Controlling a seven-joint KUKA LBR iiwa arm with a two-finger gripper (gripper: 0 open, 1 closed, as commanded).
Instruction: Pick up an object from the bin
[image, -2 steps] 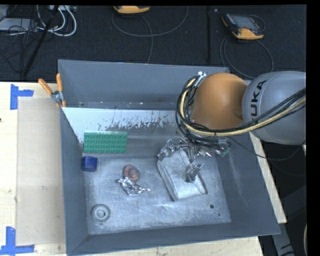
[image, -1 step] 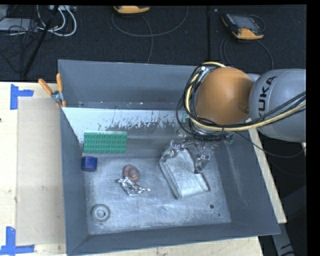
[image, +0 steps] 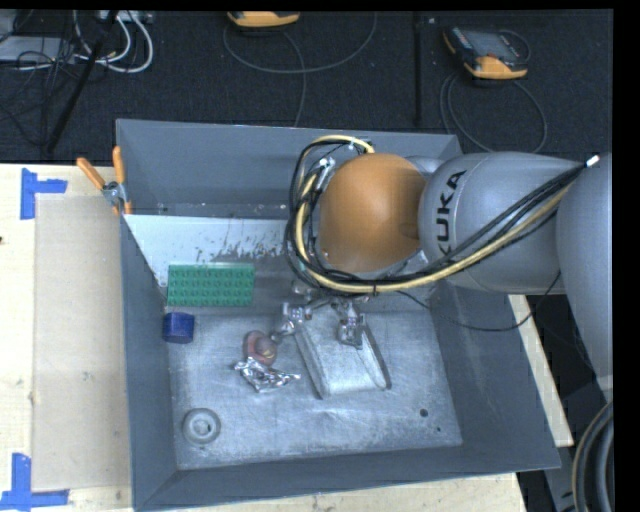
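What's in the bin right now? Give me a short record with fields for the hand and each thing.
hand: open, low over bin centre
under hand: flat pale translucent rectangular slab, lying on the floor
left of slab: crumpled silver-and-pink metal piece
back left: green studded plastic plate
below plate: small blue plastic block
front left: grey round disc
container: grey metal bin

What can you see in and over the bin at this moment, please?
studded plate: one, green, upper left by the back wall
small block: one, blue, left, below the plate
round disc: one, grey, lower left corner
heap of small bits: one, silvery and pinkish, left of centre
flat sheet: one, pale grey, centre, under the pincer
bin: one, grey metal
pincer: one, metal, open, over the flat sheet
arm: one, silver with orange cover, from the right
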